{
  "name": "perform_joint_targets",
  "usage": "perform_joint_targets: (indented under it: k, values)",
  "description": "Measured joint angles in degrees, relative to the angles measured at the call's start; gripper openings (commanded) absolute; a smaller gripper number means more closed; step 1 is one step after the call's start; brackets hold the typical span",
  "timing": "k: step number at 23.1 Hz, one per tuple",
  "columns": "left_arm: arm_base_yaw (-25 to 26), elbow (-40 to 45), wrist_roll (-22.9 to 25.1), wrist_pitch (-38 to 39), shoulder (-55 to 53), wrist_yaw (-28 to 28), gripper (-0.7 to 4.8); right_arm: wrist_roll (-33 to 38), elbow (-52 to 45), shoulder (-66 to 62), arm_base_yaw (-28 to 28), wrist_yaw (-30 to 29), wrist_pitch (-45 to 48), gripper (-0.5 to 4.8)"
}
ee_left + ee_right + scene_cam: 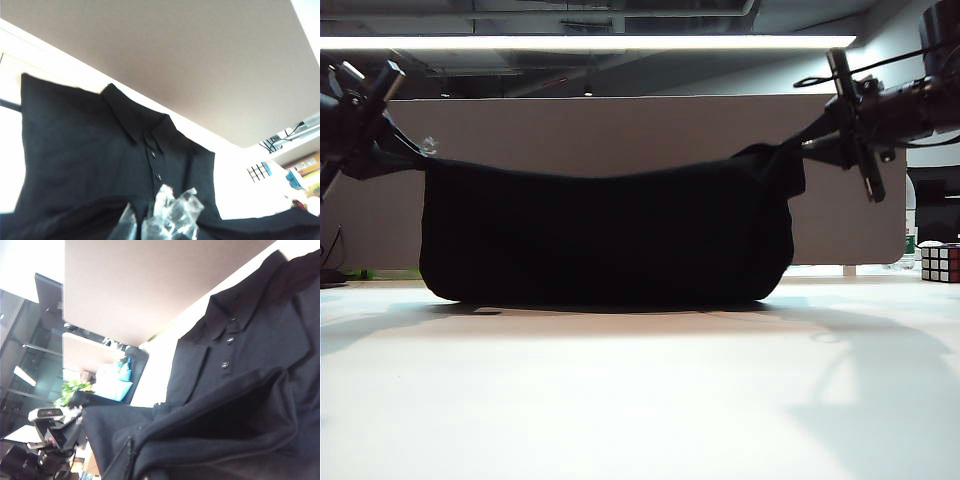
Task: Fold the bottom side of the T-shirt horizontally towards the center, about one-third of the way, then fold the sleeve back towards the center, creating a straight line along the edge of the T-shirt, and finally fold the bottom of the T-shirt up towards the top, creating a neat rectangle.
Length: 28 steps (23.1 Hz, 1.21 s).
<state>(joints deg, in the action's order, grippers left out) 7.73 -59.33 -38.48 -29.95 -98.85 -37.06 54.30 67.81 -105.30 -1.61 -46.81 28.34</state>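
Slack is your risk: both the left gripper (417,152) and the right gripper (798,146) pinch the T-shirt's (610,235) hem aloft; uneven lowering skews the fold.

Left gripper (418,150) and right gripper (798,143) both raised, clamped closed.

A bright ceiling strip light (590,42) above the tan divider panel (650,130) backlights the exterior view, leaving the T-shirt (605,235) a detail-less black mass with soft shadows on the white table (620,400) before it, while both wrist views blow out white beside the panel.
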Motion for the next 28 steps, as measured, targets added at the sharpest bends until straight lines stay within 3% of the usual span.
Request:
perform_joint_targets:
  k: [9, 18, 28]
  values:
    - [-1.64, -14.36, -0.83, 0.22, -12.55, 0.28, -0.06, -0.07, 12.2, -13.44, 0.07, 0.72, -0.87, -0.07]
    - [-3.54, -27.32, -1.03, 0.24, -21.66, 5.66, -0.06, -0.26, 29.7, -24.13, 0.09, 2.71, -6.43, -0.07]
    - [-4.28, -35.34, -0.83, 0.26, -29.31, 10.84, -0.06, -0.17, 48.65, -37.07, 0.09, 5.7, -11.28, -0.07]
